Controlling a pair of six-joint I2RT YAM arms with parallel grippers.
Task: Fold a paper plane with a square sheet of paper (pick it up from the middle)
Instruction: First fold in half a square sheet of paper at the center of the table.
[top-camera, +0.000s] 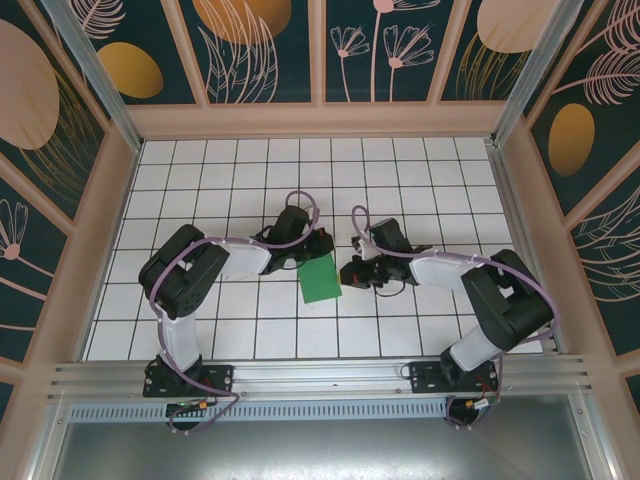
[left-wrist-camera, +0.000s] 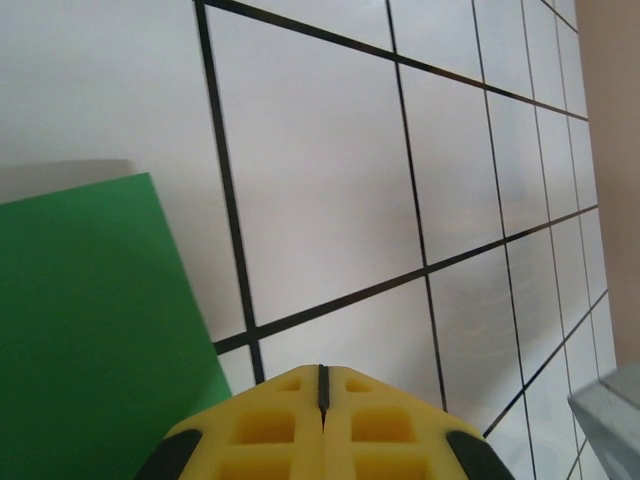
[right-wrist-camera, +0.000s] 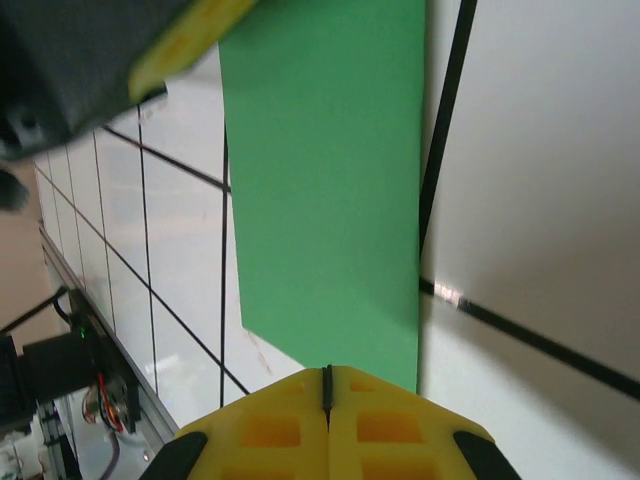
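Bright, even overhead light; soft shadows on white table (top-camera: 400, 180). Faint grey shadow behind square sheet of paper (left-wrist-camera: 90, 330). Small glare on grid line (right-wrist-camera: 450, 293). Dark shape (right-wrist-camera: 60, 70) top-left blurred, probably too close.

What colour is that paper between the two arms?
The paper is plain green, clearest in the right wrist view.

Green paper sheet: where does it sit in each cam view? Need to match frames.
Top external: green paper near picture centre.
Left wrist: the paper in the lower left corner.
Right wrist: the paper at centre, from the top edge down.
Shared landmark: black grid lines of the white tiled table.
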